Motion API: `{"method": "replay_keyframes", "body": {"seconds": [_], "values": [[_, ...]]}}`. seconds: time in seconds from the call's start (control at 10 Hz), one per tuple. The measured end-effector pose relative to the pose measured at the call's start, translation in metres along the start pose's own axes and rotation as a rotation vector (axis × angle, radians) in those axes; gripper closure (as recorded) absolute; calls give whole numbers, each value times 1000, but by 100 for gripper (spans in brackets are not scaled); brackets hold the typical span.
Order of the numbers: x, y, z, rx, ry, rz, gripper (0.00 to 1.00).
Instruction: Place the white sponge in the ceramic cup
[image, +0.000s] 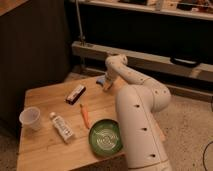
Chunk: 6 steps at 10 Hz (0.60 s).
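Observation:
The white sponge is a small pale blue pad at the far edge of the wooden table, partly hidden by the gripper. My gripper reaches down from the white arm and sits right at the sponge, touching or just over its right side. The ceramic cup stands upright and whitish near the table's left front edge, far from the gripper.
A dark flat bar with a light stripe lies mid-table. An orange stick, a white labelled tube and a green spiral bowl lie nearer the front. A metal rail runs behind the table.

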Motion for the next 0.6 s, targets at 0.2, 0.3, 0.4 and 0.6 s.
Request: {"method": "replay_keyframes", "body": {"seconds": [0.2,0.3,0.4,0.6], "values": [[-5,1,-1,4,3,-8,81],[-11,3,-5,5,-3,-16,91],[-22,7,-9,3,-12,-34,98],[-59,36,-17,-16,-33,-101,100]]}}
